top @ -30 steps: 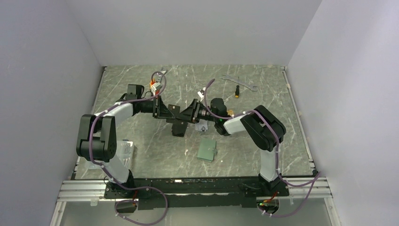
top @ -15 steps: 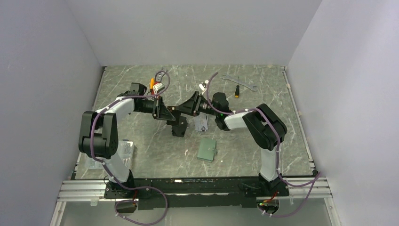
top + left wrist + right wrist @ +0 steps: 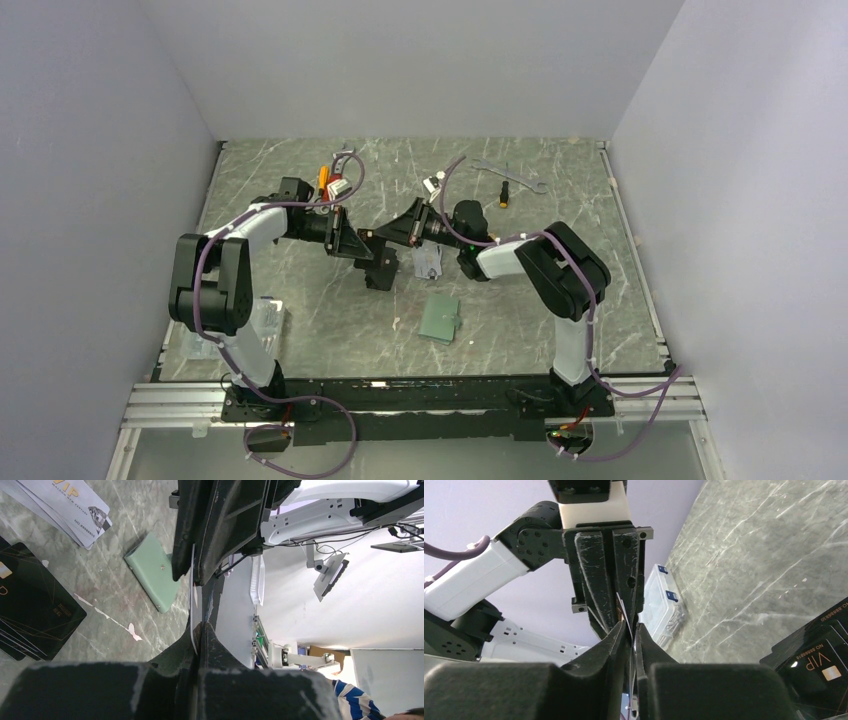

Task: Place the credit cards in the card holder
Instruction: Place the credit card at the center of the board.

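Observation:
My two grippers meet tip to tip above the middle of the table. A thin credit card (image 3: 192,605) is held flat between them. My left gripper (image 3: 201,627) is shut on its near edge. My right gripper (image 3: 630,625) straddles the card's (image 3: 624,614) other edge, jaws a narrow gap apart. Below the meeting point, black cards (image 3: 378,272) and silver-grey cards (image 3: 428,263) lie on the table. The sage-green card holder (image 3: 440,318) lies closed in front of them. The left wrist view shows the holder (image 3: 152,572), silver cards (image 3: 70,505) and black cards (image 3: 30,610).
A clear plastic box (image 3: 265,318) sits at the front left. A wrench (image 3: 508,174) and a small screwdriver (image 3: 504,194) lie at the back right. A scrap of paper (image 3: 397,322) lies left of the holder. Grey walls enclose the table.
The right gripper lifted a little toward the back with the card between the grippers. The right jaws spread wider, then narrowed around the card. The left gripper kept its grip.

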`<state>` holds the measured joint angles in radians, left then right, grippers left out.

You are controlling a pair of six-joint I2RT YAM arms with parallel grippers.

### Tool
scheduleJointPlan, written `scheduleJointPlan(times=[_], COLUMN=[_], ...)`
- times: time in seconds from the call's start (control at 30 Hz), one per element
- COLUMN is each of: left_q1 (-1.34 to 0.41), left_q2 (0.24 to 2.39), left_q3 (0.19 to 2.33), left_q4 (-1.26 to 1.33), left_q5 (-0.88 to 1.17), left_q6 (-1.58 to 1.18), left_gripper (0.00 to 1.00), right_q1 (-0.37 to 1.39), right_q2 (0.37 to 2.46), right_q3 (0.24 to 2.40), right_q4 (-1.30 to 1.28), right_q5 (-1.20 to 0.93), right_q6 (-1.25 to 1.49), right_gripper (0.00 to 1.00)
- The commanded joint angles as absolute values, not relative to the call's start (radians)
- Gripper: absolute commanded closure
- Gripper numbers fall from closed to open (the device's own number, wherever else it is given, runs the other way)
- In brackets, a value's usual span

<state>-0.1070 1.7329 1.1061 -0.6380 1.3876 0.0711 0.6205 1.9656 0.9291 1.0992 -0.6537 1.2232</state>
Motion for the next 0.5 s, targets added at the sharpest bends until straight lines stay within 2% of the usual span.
scheduleJointPlan(times=[0.0, 0.3, 0.47], left_q1=[-0.099, -0.070, -0.055], left_q2=[1.717, 1.721, 1.710], left_q3=[1.147, 1.146, 1.118], left_q4=[-0.635, -0.622, -0.545], left_q5=[1.459, 1.449, 1.435], left_q6=[0.097, 0.082, 0.016], left_gripper=[0.97, 0.96, 0.99], right_q1=[0.609, 0.606, 0.602], right_q2=[1.928, 1.903, 1.896], right_q3=[0.890, 0.821, 0.797], right_q4=[1.129, 1.184, 1.227], right_q5=[-0.628, -0.626, -0.635], right_q6=[1.208, 1.227, 1.247], right_gripper=[0.89, 0.92, 0.87])
